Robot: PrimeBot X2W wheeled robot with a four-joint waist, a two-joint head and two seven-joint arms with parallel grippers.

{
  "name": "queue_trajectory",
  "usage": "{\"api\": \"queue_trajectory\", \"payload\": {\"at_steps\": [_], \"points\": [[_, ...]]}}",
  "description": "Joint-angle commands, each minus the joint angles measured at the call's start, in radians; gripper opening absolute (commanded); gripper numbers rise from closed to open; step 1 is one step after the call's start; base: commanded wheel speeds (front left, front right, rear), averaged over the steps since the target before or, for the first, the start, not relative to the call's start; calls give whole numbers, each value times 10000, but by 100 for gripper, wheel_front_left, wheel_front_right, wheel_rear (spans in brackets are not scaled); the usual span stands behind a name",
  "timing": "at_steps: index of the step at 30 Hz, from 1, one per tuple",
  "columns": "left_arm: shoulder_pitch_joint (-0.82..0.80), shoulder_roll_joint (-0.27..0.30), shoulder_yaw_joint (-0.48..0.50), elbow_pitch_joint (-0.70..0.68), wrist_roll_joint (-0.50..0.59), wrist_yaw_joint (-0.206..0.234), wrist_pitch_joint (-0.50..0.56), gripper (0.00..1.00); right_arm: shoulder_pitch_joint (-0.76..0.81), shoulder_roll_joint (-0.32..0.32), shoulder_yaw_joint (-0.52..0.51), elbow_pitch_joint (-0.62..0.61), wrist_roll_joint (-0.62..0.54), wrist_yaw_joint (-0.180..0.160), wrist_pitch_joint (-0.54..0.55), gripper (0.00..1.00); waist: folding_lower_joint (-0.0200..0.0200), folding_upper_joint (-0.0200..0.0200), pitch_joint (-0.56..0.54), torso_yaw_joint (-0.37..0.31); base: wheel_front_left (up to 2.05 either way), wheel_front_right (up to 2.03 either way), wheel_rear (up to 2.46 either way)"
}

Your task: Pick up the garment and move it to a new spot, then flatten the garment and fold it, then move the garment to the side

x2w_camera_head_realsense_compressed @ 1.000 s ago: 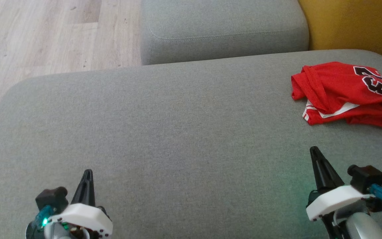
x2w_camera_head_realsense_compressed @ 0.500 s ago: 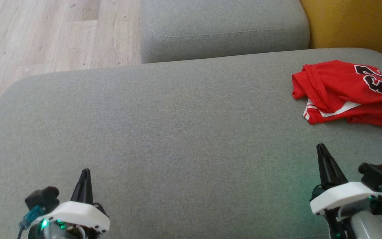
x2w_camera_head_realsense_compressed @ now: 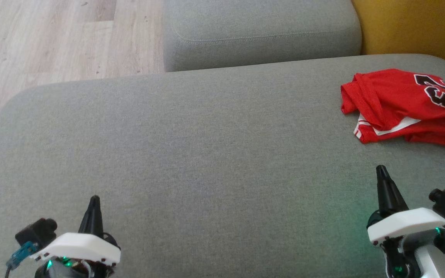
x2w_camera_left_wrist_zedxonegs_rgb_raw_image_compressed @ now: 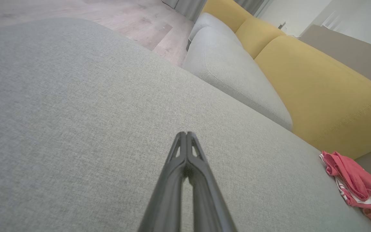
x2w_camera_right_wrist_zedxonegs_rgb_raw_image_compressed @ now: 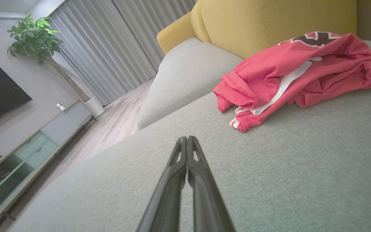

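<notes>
While both arms hang low at the near edge of the big grey seat cushion (x2w_camera_head_realsense_compressed: 207,154), I read the left gripper (x2w_camera_head_realsense_compressed: 94,200) as pinched shut, its two dark fingers meeting at the tips with nothing between them. The right gripper (x2w_camera_head_realsense_compressed: 381,170) is the same: closed and empty.

The garment (x2w_camera_head_realsense_compressed: 402,108), a red jersey with white trim and a black number, lies in a rumpled, loosely doubled-over heap at the far right of that cushion. It sits close under the yellow backrest (x2w_camera_head_realsense_compressed: 411,27), well apart from the left gripper and nearer the right one, touching neither.

I judge that this fits two stages. It could be a bunched jersey waiting to be lifted to an open spot, or a roughly folded one already set off to the side. The folds are too untidy for me to settle it, so I call no move. Any handling of the cloth would suit the right arm, which is nearer, and its shut fingers would have to part first.

By my count there is one garment, two grippers, and two grey cushions: the large one and a smaller cushion (x2w_camera_head_realsense_compressed: 261,34) beyond it, beside the wooden floor (x2w_camera_head_realsense_compressed: 52,38).
</notes>
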Motion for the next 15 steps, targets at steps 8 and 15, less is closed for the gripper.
{"api": "queue_trajectory", "payload": {"at_steps": [8, 15], "points": [[-640, 31, 268, -488, -1032, -110, 275, 0, -500, 88, -228, -486, 1007, -3, 260, 0, 0, 0, 41, 3, 0, 0, 0], [-672, 31, 362, -568, -1828, -168, 476, 0, -487, 170, -381, -573, 1759, -3, 447, 0, 0, 0, 78, 6, 0, 0, 0]]}}
